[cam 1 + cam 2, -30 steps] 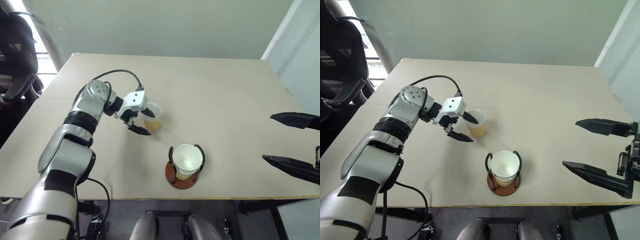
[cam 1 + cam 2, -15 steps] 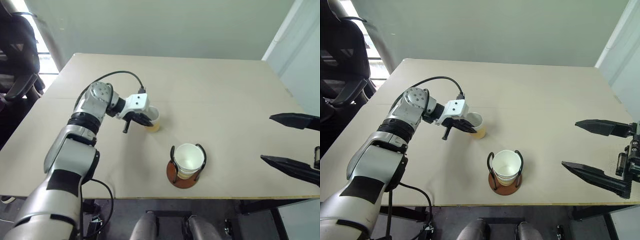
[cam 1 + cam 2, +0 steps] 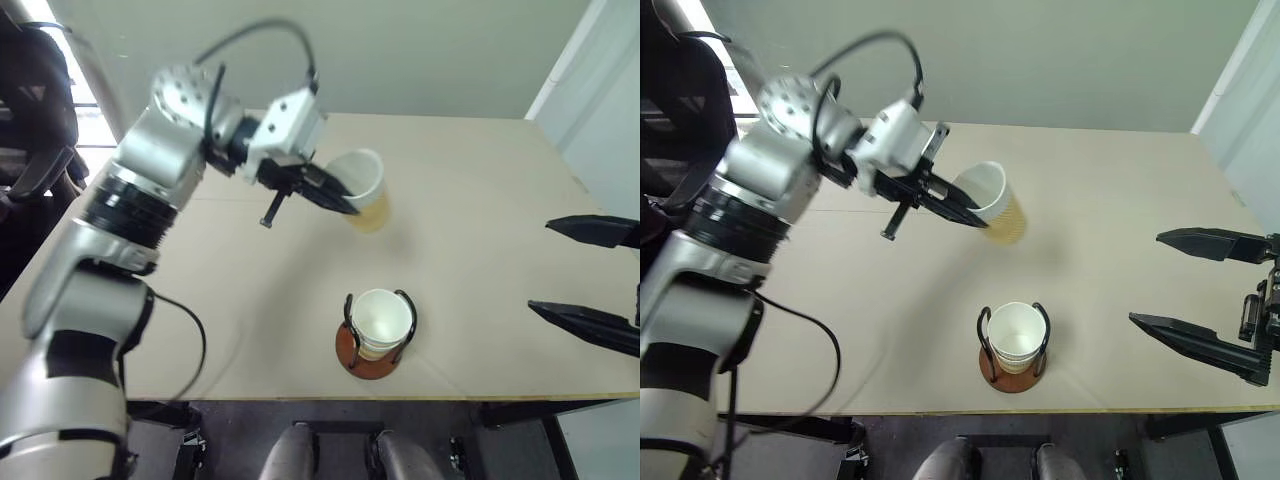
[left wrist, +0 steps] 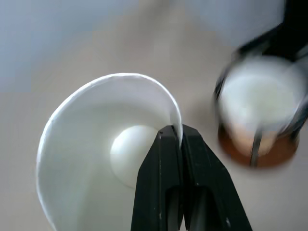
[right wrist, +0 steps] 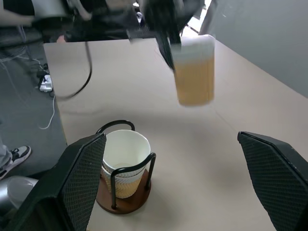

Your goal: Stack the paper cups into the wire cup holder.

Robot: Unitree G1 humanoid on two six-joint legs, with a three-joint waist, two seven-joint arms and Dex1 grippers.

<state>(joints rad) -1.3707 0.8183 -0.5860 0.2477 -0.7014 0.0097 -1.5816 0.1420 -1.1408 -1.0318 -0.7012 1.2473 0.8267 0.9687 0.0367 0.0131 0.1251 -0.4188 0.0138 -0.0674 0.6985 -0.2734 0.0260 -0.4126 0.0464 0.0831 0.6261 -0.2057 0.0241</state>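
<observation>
Lifted off the tabletop within the last second: a cup, pinched by its rim in the left pincer, now hanging in the air at upper centre of the frame, tilted, mouth toward the arm (a second ago standing on the surface with the pincer spread around it). Clamped tight on the cup wall, one finger inside, one outside. Holder at lower centre, upright, already carrying nested cups. Right pincer at the right edge, spread wide, holding nothing, unmoved. Grasp done, then; carry under way. Likely next: swing over the holder, level the cup, lower into the stack.
</observation>
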